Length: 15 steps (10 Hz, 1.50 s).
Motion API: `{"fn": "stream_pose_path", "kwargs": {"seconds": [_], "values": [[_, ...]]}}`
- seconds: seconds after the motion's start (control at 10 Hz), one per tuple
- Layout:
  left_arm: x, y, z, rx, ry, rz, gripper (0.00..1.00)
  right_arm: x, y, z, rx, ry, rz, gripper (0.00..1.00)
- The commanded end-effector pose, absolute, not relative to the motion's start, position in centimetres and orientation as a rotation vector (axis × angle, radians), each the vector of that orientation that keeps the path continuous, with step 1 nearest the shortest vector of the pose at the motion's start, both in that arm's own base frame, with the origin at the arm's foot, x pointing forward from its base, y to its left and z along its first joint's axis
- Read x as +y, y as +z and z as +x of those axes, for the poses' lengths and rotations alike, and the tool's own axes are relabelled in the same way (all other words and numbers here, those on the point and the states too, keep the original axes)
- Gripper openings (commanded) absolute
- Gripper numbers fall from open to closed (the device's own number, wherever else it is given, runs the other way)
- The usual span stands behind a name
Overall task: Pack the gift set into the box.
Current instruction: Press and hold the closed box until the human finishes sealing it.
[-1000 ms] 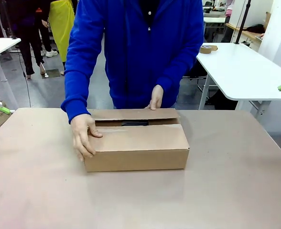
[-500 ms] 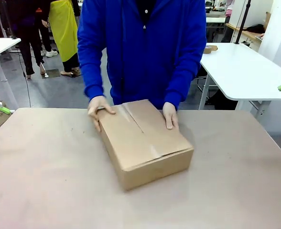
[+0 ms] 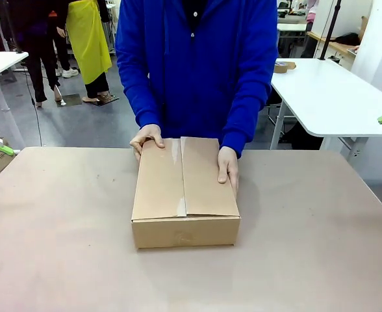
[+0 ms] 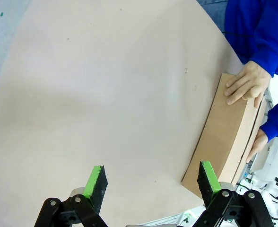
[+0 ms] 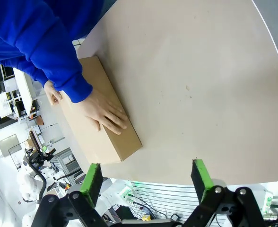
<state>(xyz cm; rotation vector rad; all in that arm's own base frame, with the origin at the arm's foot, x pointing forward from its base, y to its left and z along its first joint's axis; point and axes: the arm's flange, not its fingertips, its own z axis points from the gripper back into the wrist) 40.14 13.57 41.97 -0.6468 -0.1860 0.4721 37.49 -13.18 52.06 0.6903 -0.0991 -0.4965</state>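
The brown cardboard box (image 3: 185, 190) stands in the middle of the table with its top flaps folded shut, its short end facing me. A person in a blue top holds it with both hands, one hand (image 3: 146, 138) on the far left corner and the other (image 3: 228, 166) on the right edge. The gift set is hidden. The box (image 4: 226, 135) lies to the right of my left gripper (image 4: 152, 182), which is open and holds nothing. In the right wrist view the box (image 5: 100, 111) sits under a hand (image 5: 105, 113), and my right gripper (image 5: 147, 181) is open and bare.
The table (image 3: 321, 247) has a beige top around the box. A white table (image 3: 331, 97) stands at the back right with a tape roll (image 3: 281, 67) on it. People stand farther off at the back left.
The person closed the flaps and turned the box from lying crosswise to pointing its short end at me. Their hands shifted to its far corner and right edge.
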Motion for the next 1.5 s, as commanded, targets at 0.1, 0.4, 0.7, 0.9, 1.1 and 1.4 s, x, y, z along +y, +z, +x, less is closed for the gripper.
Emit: {"fn": "stream_pose_path", "kwargs": {"seconds": [0.1, 0.4, 0.7, 0.9, 1.1, 1.4], "values": [[13.6, 42.0, 39.7, -0.18, 0.479, -0.642, 1.0, -13.2, 51.8, 37.3, -0.113, -0.494, 0.69, 1.0], [13.6, 42.0, 39.7, -0.18, 0.479, -0.642, 1.0, -13.2, 51.8, 37.3, -0.113, -0.494, 0.69, 1.0], [8.5, 44.9, 40.1, -0.431, 0.278, -0.671, 1.0, -6.7, 52.3, 39.7, -0.194, -0.157, 0.659, 1.0], [-1.0, 47.7, 39.2, -0.564, -0.129, -0.975, 1.0, 3.9, 51.2, 41.4, -0.295, 0.266, 0.715, 1.0], [-7.5, 45.5, 38.0, -0.471, -0.284, -1.146, 1.0, 10.3, 47.4, 41.2, -0.189, 0.418, 0.802, 1.0], [-6.8, 50.0, 37.3, -0.527, -0.12, -0.949, 1.0, 11.0, 50.5, 40.0, -0.202, 0.281, 0.679, 1.0]]}}
